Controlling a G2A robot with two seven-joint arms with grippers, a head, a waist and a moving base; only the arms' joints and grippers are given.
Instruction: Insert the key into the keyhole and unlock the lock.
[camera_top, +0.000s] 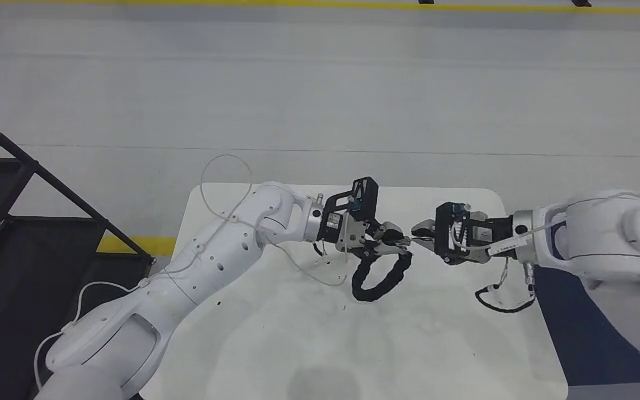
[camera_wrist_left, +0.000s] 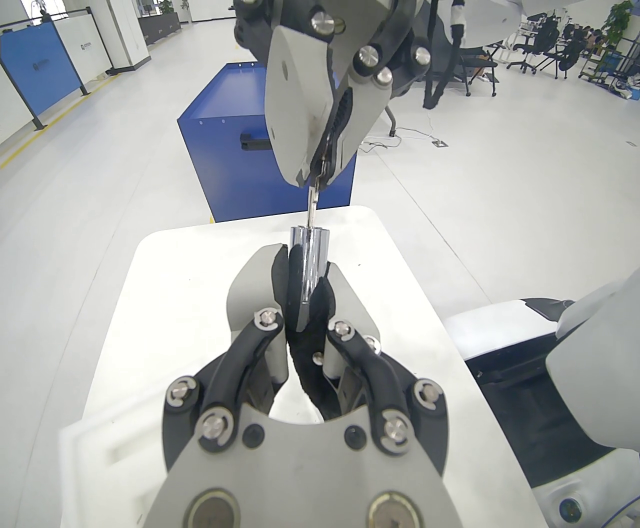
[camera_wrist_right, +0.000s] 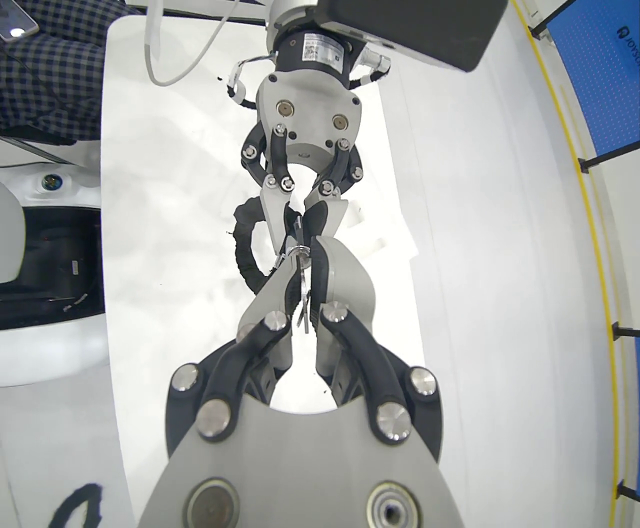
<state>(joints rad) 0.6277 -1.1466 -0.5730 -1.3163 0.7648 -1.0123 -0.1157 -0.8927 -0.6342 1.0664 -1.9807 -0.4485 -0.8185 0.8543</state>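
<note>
A black cable loop (camera_top: 384, 278) hangs from the lock (camera_wrist_left: 309, 265). The left claw (camera_top: 388, 238) pinches the lock's chrome cylinder tight, above the table (camera_top: 300, 340), nearer its far edge and midway between its side edges. Just beyond the cylinder, the key (camera_wrist_left: 312, 202) meets its end face tip-first; how deep it sits cannot be told. The right claw (camera_wrist_left: 316, 172) is pressed onto the key's head.
</note>
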